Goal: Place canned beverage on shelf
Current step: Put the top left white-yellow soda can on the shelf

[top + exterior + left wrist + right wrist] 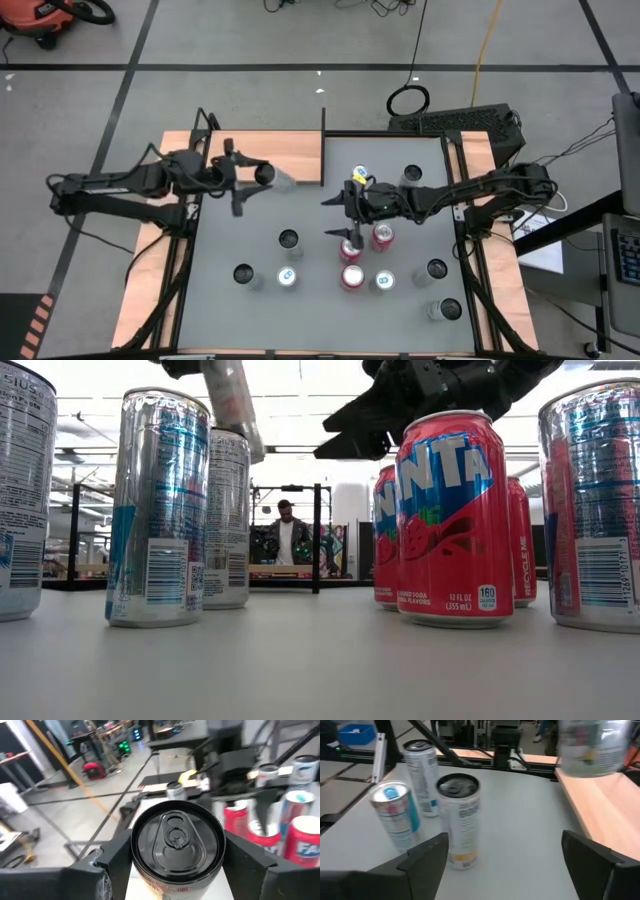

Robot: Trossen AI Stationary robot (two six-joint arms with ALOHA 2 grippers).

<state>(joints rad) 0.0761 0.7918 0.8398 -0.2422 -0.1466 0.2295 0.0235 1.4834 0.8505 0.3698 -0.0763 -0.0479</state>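
My left gripper point(252, 178) is shut on a silver can with a black top point(177, 837). It holds the can in the air over the near edge of the shelf point(270, 150), a light-brown board at the table's far left. The same can shows in the low view point(235, 405) and, blurred, in the right wrist view point(592, 745) above the shelf point(600, 815). My right gripper point(338, 217) hangs open near the table's middle, over the red cans point(350, 247). Nothing is between its fingers point(505, 860). My left gripper pinches the can between its two fingers, on opposite sides of the wall just under the top rim point(142, 870). The fingers point(102, 867) come nearly level from the table's left. The can is lifted clear and tilted, its top toward the gripper.
Several cans stand on the grey table: red ones point(382, 237) point(447, 520), silver and white ones point(289, 240) point(288, 278) point(460, 820) point(395, 815), others at the right point(436, 270) and far side point(411, 177). A person point(285, 535) stands in the room beyond.
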